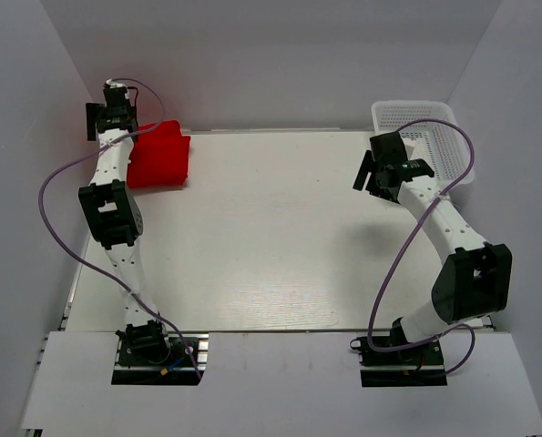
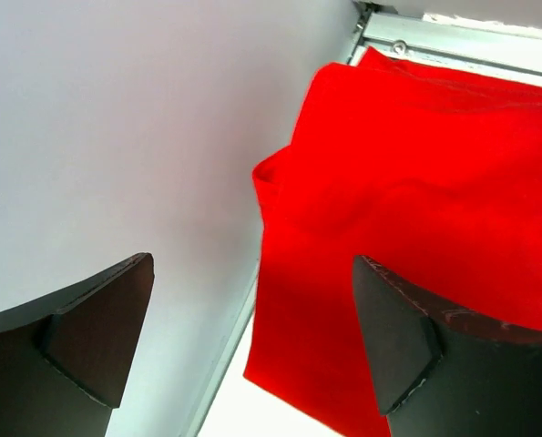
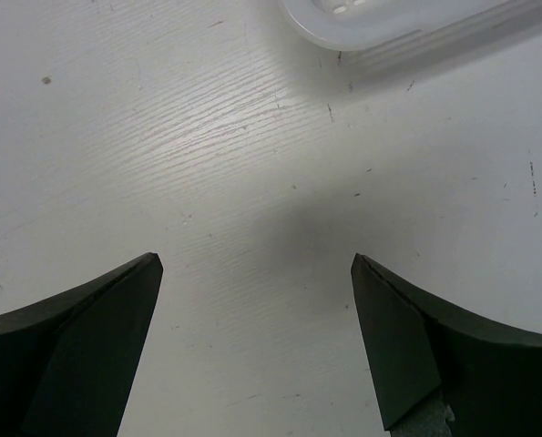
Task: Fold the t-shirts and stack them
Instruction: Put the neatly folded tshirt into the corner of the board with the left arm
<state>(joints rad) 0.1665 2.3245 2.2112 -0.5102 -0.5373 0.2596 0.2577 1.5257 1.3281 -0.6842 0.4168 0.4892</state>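
Two wide-open grippers hold nothing. The left gripper (image 2: 252,269) hangs over the red t-shirts (image 2: 416,182), the right gripper (image 3: 252,264) over the desk (image 3: 207,137). Stacking looks done; next, lift away.

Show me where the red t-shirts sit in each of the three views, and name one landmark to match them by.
Top external: the red t-shirts lie folded at the table's far left corner.
Left wrist: they fill the right half of the picture, beyond the open left hand.
Right wrist: not in it.
Shared landmark: the white table.
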